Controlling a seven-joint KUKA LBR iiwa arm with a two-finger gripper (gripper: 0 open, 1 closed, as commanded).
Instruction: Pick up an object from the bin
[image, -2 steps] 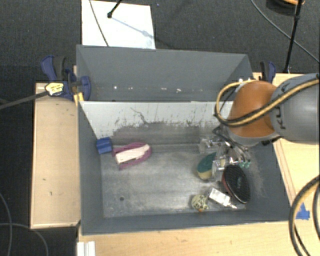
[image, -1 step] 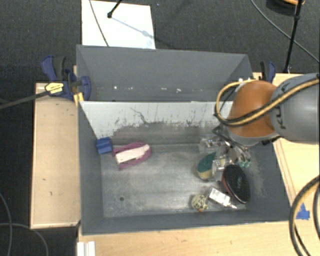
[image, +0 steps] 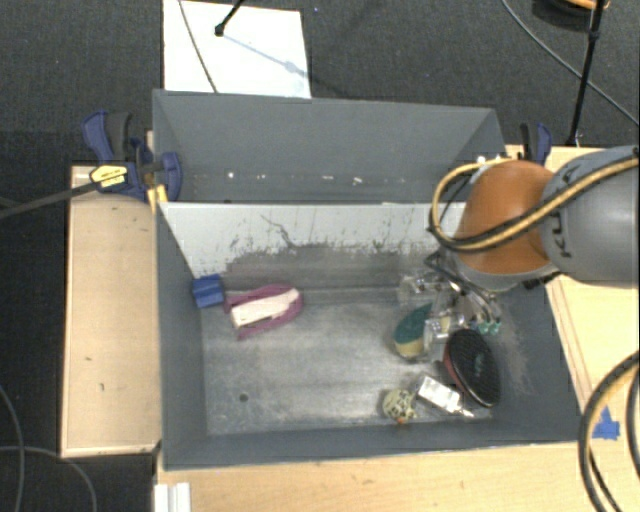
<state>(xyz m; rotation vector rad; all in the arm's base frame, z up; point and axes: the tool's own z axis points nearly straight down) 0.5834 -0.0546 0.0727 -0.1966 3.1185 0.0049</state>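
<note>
- The gripper sits low at the frame's right, just beside a teal-and-yellow lump, likely because things cluster there.
- Wide or narrow, I cannot tell.

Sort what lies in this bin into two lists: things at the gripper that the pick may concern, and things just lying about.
Part of the job: gripper; bin; green and yellow sponge, right at the gripper; black oval brush, just beside it.

Lying about: blue block; pink and white bundle; white piece; speckled lump.
</note>
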